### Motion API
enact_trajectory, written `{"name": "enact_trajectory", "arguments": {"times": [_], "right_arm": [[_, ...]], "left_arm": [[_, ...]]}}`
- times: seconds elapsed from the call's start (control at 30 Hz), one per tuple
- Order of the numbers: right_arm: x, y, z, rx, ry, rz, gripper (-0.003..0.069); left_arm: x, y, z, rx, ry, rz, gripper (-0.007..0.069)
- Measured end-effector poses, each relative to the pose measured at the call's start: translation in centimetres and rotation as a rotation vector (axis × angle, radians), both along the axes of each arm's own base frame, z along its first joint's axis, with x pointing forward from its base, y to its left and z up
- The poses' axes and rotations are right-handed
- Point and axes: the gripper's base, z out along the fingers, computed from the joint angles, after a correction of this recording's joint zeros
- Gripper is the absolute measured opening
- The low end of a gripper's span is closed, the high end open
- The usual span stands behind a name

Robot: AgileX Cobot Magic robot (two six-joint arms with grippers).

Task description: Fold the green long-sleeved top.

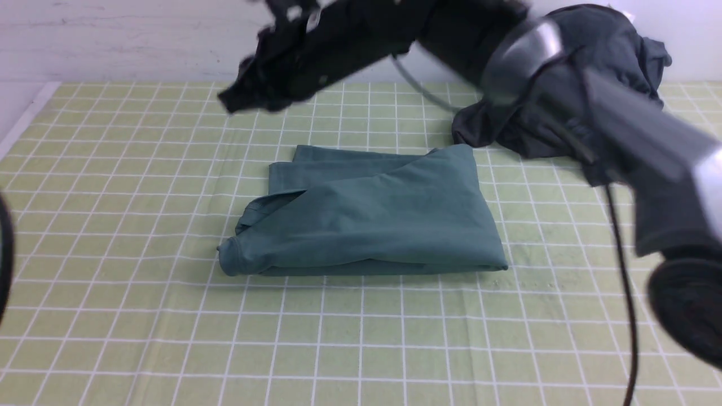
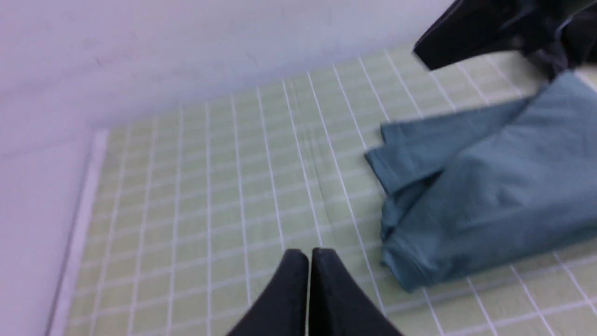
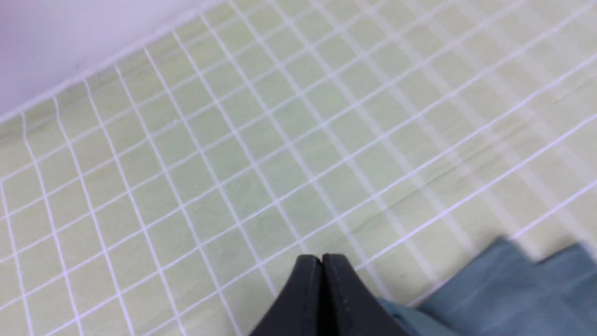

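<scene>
The green long-sleeved top (image 1: 372, 220) lies folded loosely into a skewed, uneven bundle in the middle of the checked cloth, with a cuff or hem edge at its near left corner. It also shows in the left wrist view (image 2: 494, 196) and in the right wrist view (image 3: 503, 289). My right gripper (image 1: 225, 102) hangs blurred in the air beyond the top's far left; its jaws (image 3: 321, 259) are shut and empty. My left gripper (image 2: 308, 254) is shut and empty, above the cloth to the left of the top.
A pile of dark slate-grey and charcoal garments (image 1: 637, 45) lies at the back right, partly behind my right arm (image 1: 620, 124). The green checked cloth (image 1: 113, 197) covers the table. A white wall runs along the back.
</scene>
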Motion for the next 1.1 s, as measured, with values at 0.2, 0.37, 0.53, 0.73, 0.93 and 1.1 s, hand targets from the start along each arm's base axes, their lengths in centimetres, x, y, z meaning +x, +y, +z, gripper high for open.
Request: {"name": "enact_trajectory", "arguments": {"times": [0.2,0.37,0.53,0.73,0.93,1.1], "right_arm": [[-3.2,-8.8,8.8,-0.063,-0.165,-0.133,-0.0013],[-6.6,-18.8,11.0,-0.155,-0.294,-0.382,-0.0013],[-11.5,-22.6,9.4,-0.107,-0.453,-0.469,-0.0014],[-19.5,-25.6,3.3,0.051,-0.685,-0.536,-0.0014],[-26.1,-28.3,-3.9,0.302,-0.87,-0.615,-0.0014],[-29.0,-29.4,-9.3,0.371,-0.929,-0.633,-0.0014]], "left_arm": [[-2.2,0.3,-3.2,0.028,-0.197,-0.015,-0.0004],[-3.4,0.1,-6.3,0.059,-0.428,-0.059,-0.0004],[-3.5,0.0,-8.8,0.071,-0.428,-0.072,-0.0004],[-3.1,0.0,-11.0,0.08,-0.364,-0.076,-0.0004],[-3.0,0.0,-12.4,0.086,-0.323,-0.078,-0.0004],[-2.9,0.0,-13.0,0.092,-0.286,-0.074,-0.0004]]}}
